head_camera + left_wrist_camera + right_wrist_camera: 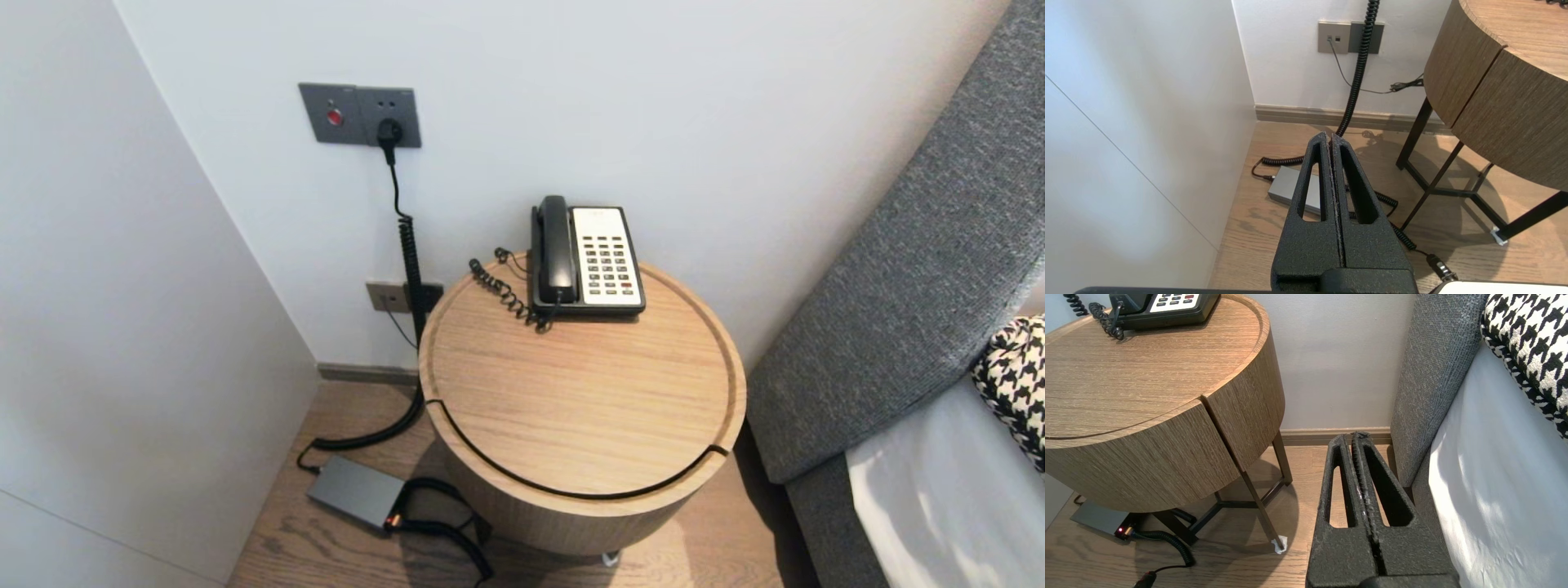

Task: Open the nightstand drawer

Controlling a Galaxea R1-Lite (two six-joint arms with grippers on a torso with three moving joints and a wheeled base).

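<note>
The left claw (1331, 136), two rough-grained black fingers with long slotted cut-outs, is pressed closed on nothing and hangs above the pale wood-plank floor (1257, 228). Just past its tips lies the flat grey rectangular power brick (1286, 188), close to the white wall corner, with a springy black coiled cable (1357, 69) running up from it towards the wall. The right claw (1354, 435), of the same gritty make, is also closed and empty, low between the round oak-veneer surface (571, 392) and the coarse grey woven headboard (1437, 375). The surface is a drum with a grooved rim and a curved seam across its front, standing on thin black metal legs (1257, 500). A glossy black and cream push-button telephone (588, 257) sits at its back edge by the wall. A smooth white sheet (1494, 477) and a black-and-white houndstooth cushion (1527, 347) lie beside the headboard. The left claw's fingers cover part of the brick, the cushion is cut off at the frame edge, and the telephone's key labels are too small to read.
</note>
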